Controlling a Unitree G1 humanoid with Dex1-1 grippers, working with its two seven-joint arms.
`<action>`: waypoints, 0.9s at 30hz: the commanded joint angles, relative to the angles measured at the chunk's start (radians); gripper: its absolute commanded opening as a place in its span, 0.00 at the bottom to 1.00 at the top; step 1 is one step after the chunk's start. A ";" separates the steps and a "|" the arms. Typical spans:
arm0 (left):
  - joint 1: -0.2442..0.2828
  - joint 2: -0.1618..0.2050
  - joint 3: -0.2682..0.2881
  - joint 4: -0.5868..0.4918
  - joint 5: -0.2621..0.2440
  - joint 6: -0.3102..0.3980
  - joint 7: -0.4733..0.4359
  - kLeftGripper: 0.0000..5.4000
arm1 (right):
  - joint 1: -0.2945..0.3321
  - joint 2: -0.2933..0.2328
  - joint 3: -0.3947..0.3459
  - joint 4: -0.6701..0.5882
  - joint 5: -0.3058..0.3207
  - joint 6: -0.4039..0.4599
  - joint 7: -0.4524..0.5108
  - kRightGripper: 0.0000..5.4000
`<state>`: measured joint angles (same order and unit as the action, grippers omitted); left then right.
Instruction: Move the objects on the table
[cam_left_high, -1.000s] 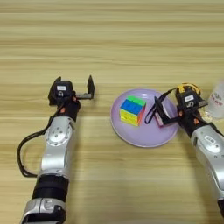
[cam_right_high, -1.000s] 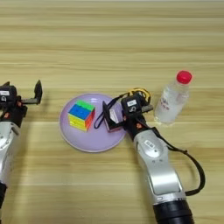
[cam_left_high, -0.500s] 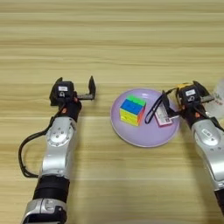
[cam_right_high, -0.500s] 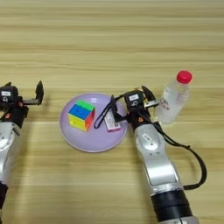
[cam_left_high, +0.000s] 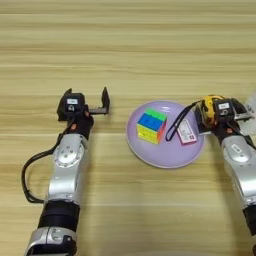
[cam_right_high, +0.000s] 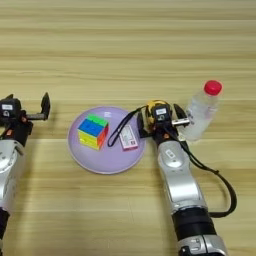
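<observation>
My right end effector (cam_right_high: 159, 116) is open around the yellow-black tape measure (cam_right_high: 154, 108) at the right rim of the lilac plate (cam_right_high: 97, 165), with the measure's black strap (cam_right_high: 119, 131) trailing onto the plate beside the puzzle cube (cam_right_high: 93, 132), which sits left of centre on it. Just right of that end effector I see the clear bottle (cam_right_high: 201, 113) with its red cap standing upright on the table (cam_right_high: 125, 45). My left end effector (cam_left_high: 89, 102) hovers above the table well left of the plate, fingers spread and holding nothing.
</observation>
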<state>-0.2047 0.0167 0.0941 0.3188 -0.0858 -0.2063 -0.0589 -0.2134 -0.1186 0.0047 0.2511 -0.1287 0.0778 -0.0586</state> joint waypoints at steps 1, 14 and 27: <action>0.010 0.000 -0.004 0.004 0.002 -0.001 -0.002 0.99 | -0.018 0.004 -0.023 0.040 0.011 -0.009 -0.017 1.00; 0.016 -0.002 -0.004 -0.003 0.000 0.000 -0.004 0.99 | -0.038 0.028 -0.039 0.087 0.067 0.012 0.024 1.00; 0.020 -0.002 -0.003 -0.010 -0.001 0.002 -0.003 1.00 | -0.058 0.030 -0.045 0.136 0.093 0.020 0.033 0.93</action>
<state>-0.1914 0.0145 0.0941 0.3173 -0.0863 -0.2062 -0.0614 -0.2703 -0.0952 -0.0421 0.3617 -0.0407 0.0774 -0.0316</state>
